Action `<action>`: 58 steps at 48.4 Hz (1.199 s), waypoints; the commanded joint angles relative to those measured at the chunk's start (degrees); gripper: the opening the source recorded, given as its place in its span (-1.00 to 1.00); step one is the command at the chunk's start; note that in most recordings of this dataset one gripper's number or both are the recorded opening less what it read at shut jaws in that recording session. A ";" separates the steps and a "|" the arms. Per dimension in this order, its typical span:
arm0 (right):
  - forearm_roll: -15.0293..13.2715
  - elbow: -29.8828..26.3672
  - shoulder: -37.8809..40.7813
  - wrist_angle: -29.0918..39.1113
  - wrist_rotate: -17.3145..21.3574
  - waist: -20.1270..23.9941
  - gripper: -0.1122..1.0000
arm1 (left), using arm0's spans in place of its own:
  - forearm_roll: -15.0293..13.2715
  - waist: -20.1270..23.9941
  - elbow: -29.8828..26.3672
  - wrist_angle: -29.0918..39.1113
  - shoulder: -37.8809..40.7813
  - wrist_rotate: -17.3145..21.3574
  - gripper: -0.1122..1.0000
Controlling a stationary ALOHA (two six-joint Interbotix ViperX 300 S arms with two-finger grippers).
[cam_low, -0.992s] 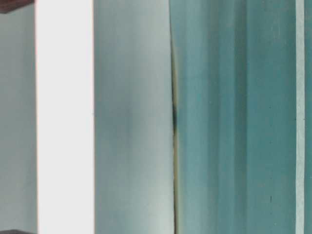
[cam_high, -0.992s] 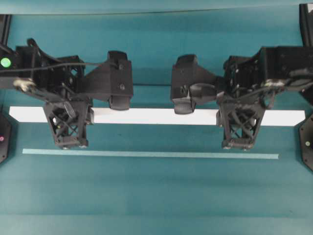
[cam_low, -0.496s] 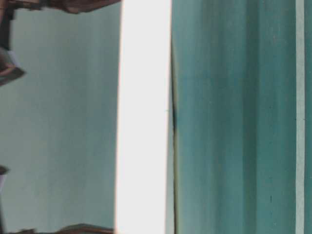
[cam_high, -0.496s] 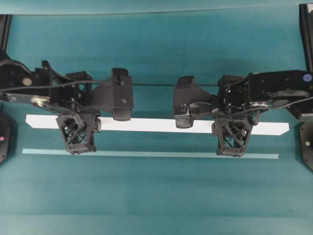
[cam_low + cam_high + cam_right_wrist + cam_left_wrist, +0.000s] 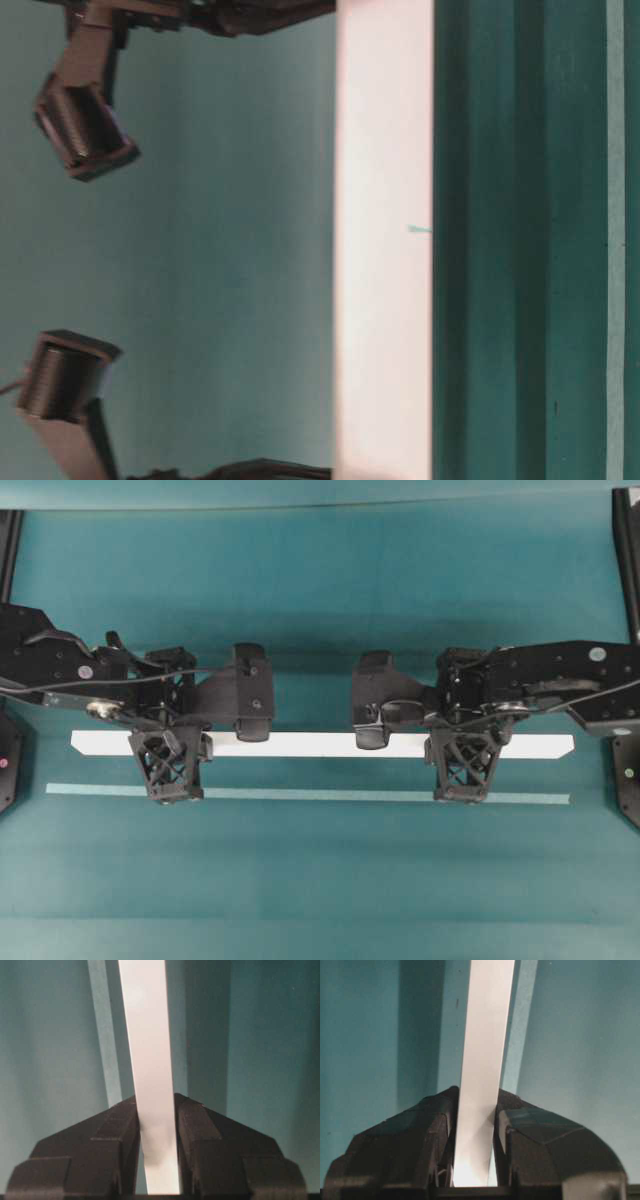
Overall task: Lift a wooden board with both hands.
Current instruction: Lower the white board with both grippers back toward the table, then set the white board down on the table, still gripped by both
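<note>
The wooden board (image 5: 320,745) is a long white plank held across the teal table, level, clear above its surface. My left gripper (image 5: 170,747) is shut on it near its left end, my right gripper (image 5: 462,747) near its right end. In the left wrist view the board (image 5: 487,1035) runs up from between the closed black fingers of the gripper (image 5: 474,1110). The right wrist view shows the same: the board (image 5: 145,1035) in the gripper (image 5: 156,1115). In the table-level view the board (image 5: 385,240) is a bright vertical band in front of the table edge.
A thin pale teal tape strip (image 5: 300,794) lies on the table just in front of the board, and also shows in both wrist views (image 5: 522,1010) (image 5: 102,1035). Black stands sit at the left (image 5: 8,760) and right (image 5: 628,775) edges.
Both arms have come down with the board held between them. It looks smaller overhead, and in the table-level view it has moved right, toward the table.
</note>
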 commanded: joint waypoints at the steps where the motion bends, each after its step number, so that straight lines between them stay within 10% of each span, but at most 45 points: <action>1: 0.00 0.26 1.14 -1.49 -0.35 0.44 -0.42 | 0.18 -0.09 1.14 -2.11 0.18 -0.35 -0.48; 58: 0.62 3.43 8.17 -11.43 -0.44 3.52 -0.41 | 0.09 -1.23 5.98 -12.22 8.26 -0.53 -0.49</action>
